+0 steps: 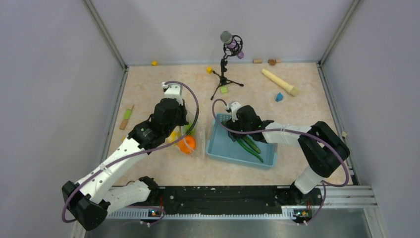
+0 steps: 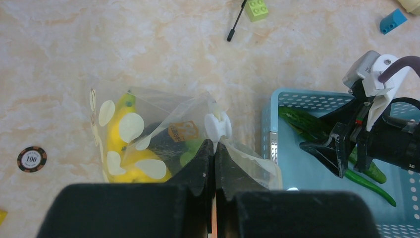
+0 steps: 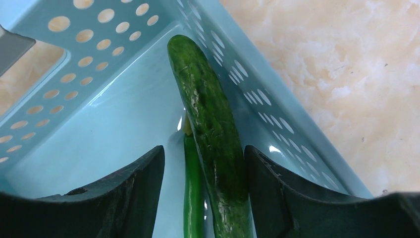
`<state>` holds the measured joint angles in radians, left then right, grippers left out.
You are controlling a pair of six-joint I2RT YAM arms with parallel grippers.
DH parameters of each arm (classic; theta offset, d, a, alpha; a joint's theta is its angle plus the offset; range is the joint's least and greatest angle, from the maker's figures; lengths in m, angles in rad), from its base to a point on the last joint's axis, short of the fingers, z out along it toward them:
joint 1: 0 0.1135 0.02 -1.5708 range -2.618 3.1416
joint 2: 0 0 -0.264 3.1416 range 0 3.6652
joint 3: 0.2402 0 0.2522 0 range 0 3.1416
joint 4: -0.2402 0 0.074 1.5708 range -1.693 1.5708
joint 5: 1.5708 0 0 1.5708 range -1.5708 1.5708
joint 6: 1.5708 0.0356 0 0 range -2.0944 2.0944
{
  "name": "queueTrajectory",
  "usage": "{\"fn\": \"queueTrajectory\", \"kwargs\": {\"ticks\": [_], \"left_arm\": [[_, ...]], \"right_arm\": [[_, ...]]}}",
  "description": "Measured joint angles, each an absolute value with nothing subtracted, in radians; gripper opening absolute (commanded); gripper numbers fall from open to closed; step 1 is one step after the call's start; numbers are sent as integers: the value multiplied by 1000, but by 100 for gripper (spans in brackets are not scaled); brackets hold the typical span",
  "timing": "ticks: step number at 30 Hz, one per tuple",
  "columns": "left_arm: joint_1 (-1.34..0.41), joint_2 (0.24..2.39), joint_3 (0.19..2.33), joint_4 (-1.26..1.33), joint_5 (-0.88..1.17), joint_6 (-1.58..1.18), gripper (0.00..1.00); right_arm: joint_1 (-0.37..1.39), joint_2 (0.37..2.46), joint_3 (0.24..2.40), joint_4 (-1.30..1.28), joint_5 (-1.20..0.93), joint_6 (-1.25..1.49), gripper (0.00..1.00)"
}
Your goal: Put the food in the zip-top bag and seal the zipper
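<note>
Left claw [image 2: 214,148] tight on dotted clear bag [image 2: 163,119]; right claw [image 3: 203,153] wide around bumpy cucumber [image 3: 208,104]

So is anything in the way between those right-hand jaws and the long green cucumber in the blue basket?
Yes, a thinner green pod is partly in the way. The open jaws straddle the long green cucumber in the light blue perforated plastic basket. The pod lies against the cucumber, also between the jaws, so it could get pinched too.

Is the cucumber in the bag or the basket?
In the basket: the cucumber lies on its floor between the open fingers of the right gripper, outside the zip-top bag.
</note>
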<state>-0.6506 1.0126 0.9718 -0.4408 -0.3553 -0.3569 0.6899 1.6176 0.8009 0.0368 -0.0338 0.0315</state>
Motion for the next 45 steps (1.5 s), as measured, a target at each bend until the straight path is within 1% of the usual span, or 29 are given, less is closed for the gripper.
{"fn": "queueTrajectory", "kwargs": {"ticks": [8,12,17,18,23,28,30,34,38,43,45], "left_arm": [[-651,1013,970,-440,-355,-357,0],[-651,1013,970,-441,-355,-358,0],[-651,1013,970,-441,-355,-358,0],[-651,1013,970,-441,-355,-358,0],[-651,1013,970,-441,-356,-363,0],[-651,1020,970,-442,-356,-366,0],[-651,1020,970,-443,-356,-368,0],[-651,1020,970,-449,-356,-373,0],[-651,1016,970,-452,-355,-383,0],[-651,1001,970,-461,-348,-402,0],[-651,991,970,-468,-341,-412,0]], "right_arm": [[690,1625,826,69,-5,129,59],[690,1633,835,104,-11,180,56],[694,1666,836,123,28,214,54],[696,1673,836,122,43,214,53],[725,1690,836,108,134,210,36],[742,1690,836,118,179,210,29],[745,1684,835,125,186,209,27],[752,1617,809,149,185,198,27],[756,1496,758,191,167,176,26],[757,1368,702,278,135,140,17],[757,1323,665,329,109,128,15]]}}
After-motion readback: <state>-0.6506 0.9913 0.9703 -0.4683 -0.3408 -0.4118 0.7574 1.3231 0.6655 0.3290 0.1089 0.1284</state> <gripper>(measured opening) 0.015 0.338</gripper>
